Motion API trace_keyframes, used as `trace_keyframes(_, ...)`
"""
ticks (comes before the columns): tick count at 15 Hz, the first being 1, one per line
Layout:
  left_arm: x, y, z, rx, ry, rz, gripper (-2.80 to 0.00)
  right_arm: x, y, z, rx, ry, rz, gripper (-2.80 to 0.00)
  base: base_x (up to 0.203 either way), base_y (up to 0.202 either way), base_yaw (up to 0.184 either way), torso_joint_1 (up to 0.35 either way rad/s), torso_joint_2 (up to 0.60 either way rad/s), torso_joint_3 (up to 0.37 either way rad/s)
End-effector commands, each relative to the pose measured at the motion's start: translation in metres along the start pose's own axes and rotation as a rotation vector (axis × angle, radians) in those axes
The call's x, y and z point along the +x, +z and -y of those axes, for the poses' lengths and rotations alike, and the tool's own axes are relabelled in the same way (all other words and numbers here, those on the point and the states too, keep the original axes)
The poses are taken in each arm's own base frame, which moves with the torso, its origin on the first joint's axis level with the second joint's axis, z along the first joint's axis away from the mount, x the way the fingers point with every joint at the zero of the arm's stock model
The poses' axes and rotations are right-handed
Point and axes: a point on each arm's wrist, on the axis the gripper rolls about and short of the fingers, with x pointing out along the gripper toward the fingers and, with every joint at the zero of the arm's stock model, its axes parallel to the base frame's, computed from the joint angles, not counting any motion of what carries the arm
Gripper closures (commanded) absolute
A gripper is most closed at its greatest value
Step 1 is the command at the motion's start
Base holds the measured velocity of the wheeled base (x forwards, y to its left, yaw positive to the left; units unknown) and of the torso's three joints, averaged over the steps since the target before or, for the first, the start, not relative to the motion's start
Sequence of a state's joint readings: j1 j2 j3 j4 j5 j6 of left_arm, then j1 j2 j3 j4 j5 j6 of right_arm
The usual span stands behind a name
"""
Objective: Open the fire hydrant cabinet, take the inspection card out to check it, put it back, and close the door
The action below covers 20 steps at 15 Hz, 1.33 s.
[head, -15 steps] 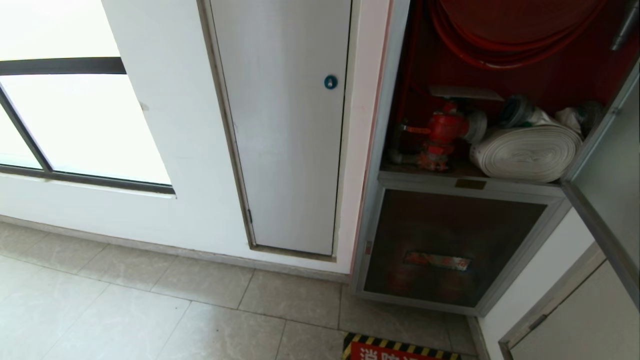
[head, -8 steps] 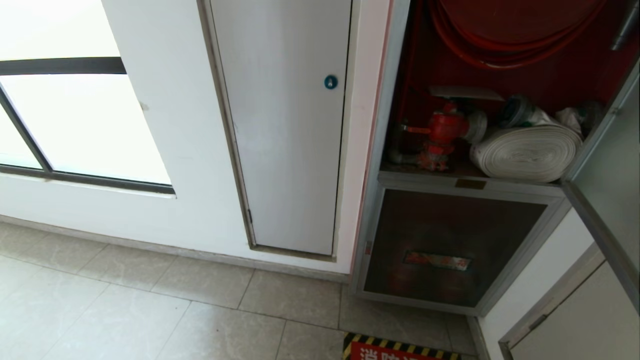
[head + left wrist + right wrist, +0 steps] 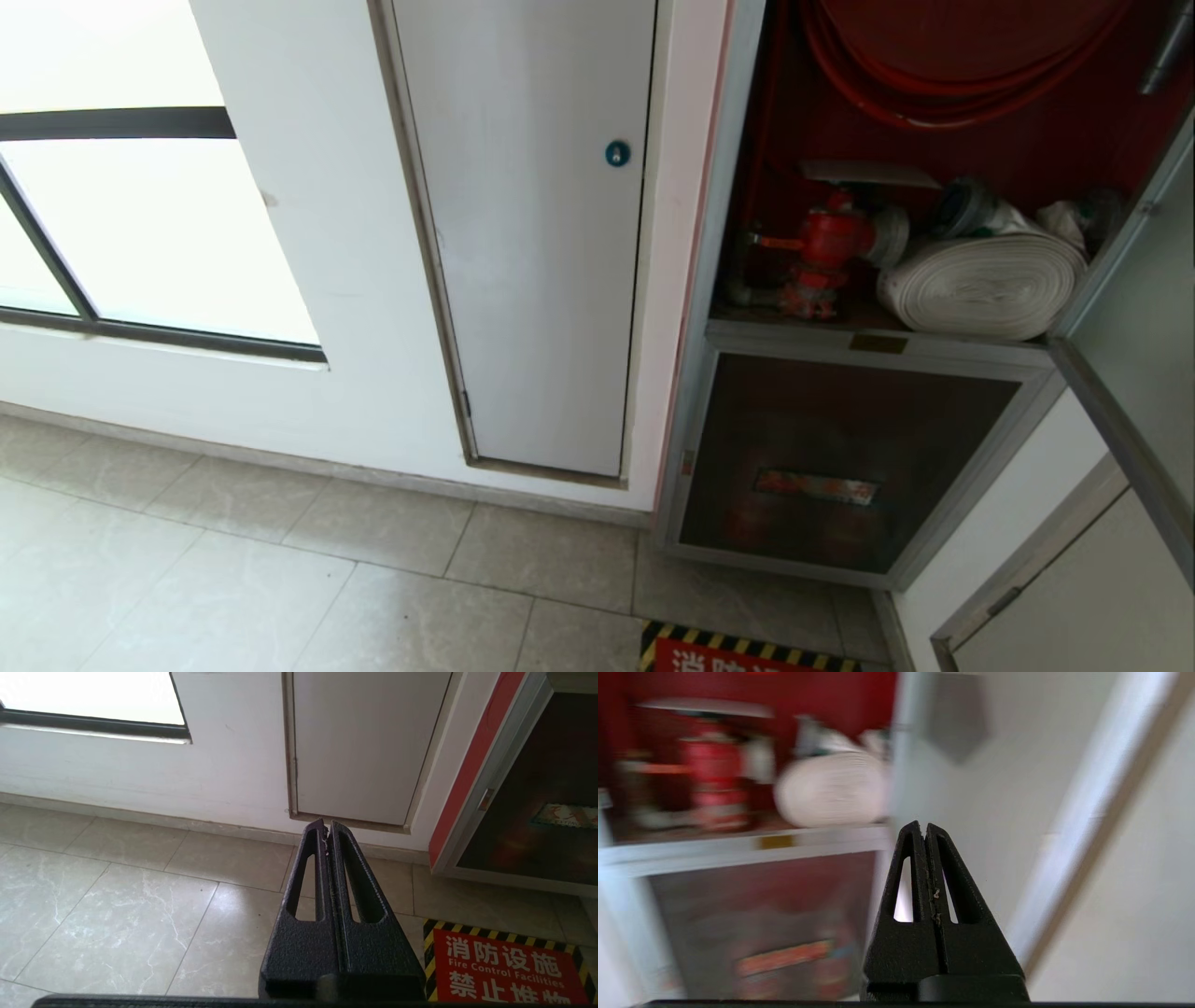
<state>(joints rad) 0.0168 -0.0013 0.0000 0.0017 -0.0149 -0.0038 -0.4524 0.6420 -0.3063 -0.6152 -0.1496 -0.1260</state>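
Note:
The fire hydrant cabinet (image 3: pixel 878 359) stands open, showing its red interior, a red valve (image 3: pixel 831 238), a white rolled hose (image 3: pixel 985 285) and a red coiled hose (image 3: pixel 896 103). The inspection card (image 3: pixel 868 173) lies flat on top of the valve. The door (image 3: pixel 1134 308) is swung out to the right. Neither arm shows in the head view. In the right wrist view my right gripper (image 3: pixel 924 830) is shut and empty, in front of the door's pane (image 3: pixel 971 812), right of the blurred valve and card (image 3: pixel 705 707). My left gripper (image 3: pixel 326 826) hangs shut and empty over the floor.
A white panel with a round blue lock (image 3: pixel 617 152) is set in the wall left of the cabinet. Below the cabinet shelf is a dark glass panel with a red label (image 3: pixel 817 485). A red floor sign with striped edge (image 3: pixel 504 966) lies before it. A window (image 3: pixel 140 215) is far left.

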Motion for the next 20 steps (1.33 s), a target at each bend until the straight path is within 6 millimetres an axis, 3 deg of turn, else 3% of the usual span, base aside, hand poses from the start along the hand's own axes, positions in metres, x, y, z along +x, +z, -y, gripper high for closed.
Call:
trace_keyframes(1,0.0,0.0,0.0,-0.001,0.0,-0.001,0.0,-0.016,-0.004,-0.003,0.047,0.137,0.043,0.0,0.0,0.0,0.0,0.0,0.0,0.0)
trace_keyframes(4,0.0,0.0,0.0,-0.001,0.0,-0.001,0.0,-0.03,-0.015,-0.006,0.102,0.316,0.058,0.0,0.0,0.0,0.0,0.0,0.0,0.0)
trace_keyframes(9,0.0,0.0,0.0,-0.001,0.0,-0.001,0.0,-0.057,-0.03,0.005,0.123,0.421,0.079,0.0,0.0,0.0,0.0,0.0,0.0,0.0)
trace_keyframes(15,0.0,0.0,0.0,-0.001,0.0,-0.001,0.0,-0.088,-0.07,0.013,0.104,0.533,-0.027,0.0,0.0,0.0,0.0,0.0,0.0,0.0)
trace_keyframes(19,0.0,0.0,0.0,-0.001,0.0,-0.001,0.0,-0.102,-0.117,0.008,0.123,0.595,-0.167,0.0,0.0,0.0,0.0,0.0,0.0,0.0)
trace_keyframes(20,0.0,0.0,0.0,-0.001,0.001,-0.001,0.0,-0.103,-0.12,0.007,0.16,0.611,-0.206,0.0,0.0,0.0,0.0,0.0,0.0,0.0)
